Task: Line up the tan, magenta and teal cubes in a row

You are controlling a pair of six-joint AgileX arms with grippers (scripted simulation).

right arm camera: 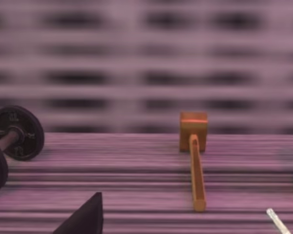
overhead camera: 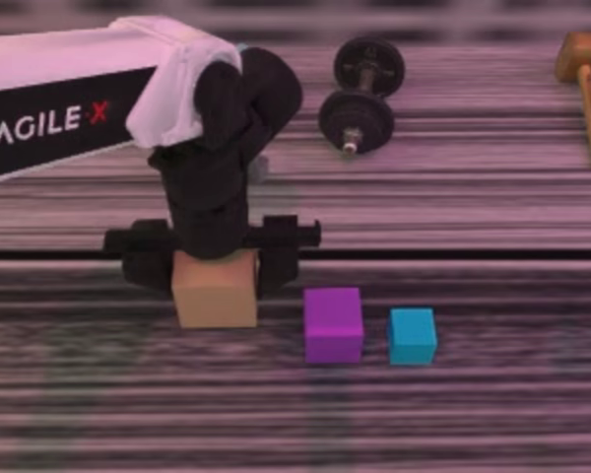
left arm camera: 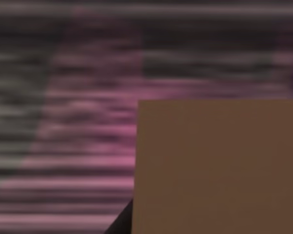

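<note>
Left arm reaches in from the top view's left, wrist pointing down, left gripper (overhead camera: 215,258) fingers spread wide and low.

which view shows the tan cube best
The top view: the tan cube shows held between the left gripper's fingers, left of the magenta cube, with the left end effector over its far edge. The left wrist view shows only one flat tan face, cropped. The right wrist view misses it.
</note>
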